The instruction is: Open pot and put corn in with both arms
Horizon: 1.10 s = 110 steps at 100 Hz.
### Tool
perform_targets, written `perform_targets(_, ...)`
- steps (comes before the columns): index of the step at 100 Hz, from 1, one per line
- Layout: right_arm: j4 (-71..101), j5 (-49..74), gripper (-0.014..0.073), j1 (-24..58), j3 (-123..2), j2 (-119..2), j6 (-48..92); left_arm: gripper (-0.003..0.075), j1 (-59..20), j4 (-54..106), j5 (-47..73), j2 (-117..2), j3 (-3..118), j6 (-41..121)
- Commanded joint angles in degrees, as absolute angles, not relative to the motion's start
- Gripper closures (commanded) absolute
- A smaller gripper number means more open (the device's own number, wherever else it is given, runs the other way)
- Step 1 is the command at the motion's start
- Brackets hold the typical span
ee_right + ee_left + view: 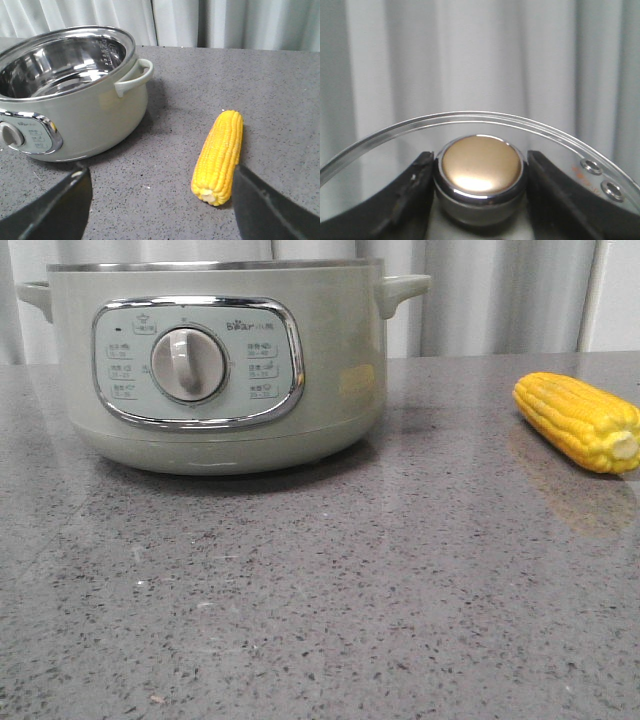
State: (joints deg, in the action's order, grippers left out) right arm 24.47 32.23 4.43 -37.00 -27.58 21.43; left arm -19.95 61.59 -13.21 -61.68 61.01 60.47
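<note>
The pale green pot (215, 360) stands at the back left of the table with its dial facing me. In the right wrist view the pot (75, 115) has no lid on and its steel inside shows. The yellow corn (578, 422) lies on the table to the right of the pot. My left gripper (480, 157) is shut on the gold knob (480, 172) of the glass lid (470, 116), held up in front of the curtain. My right gripper (161, 172) is open low over the table, the corn (219, 156) just inside one finger. Neither gripper shows in the front view.
The grey speckled table (320, 620) runs from the pot to the near edge. A pale curtain (500, 290) hangs behind it. The pot's side handle (135, 77) sticks out toward the corn.
</note>
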Motion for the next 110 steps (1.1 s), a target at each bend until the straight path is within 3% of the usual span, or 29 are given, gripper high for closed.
perform_targets(1,25.62,28.79,0.0116,4.01,-38.98,-28.24,21.67,0.0543,-14.89,60.47,-17.20,-56.85,59.06,60.71)
perform_targets(31,25.62,28.66,0.0116,4.43,-38.87,-28.24,21.67,0.0543,-2.93,65.79,-17.20,-52.99,43.96,60.71)
perform_targets(56,25.62,28.66,0.0116,5.79,-38.87,-28.36,21.67,0.0542,-2.48,66.64,-16.57,-57.44,35.58,59.67)
perform_targets(110,25.62,29.15,0.0116,5.79,-38.87,-28.36,21.67,0.0543,-2.48,66.74,-13.73,-67.82,35.28,58.39)
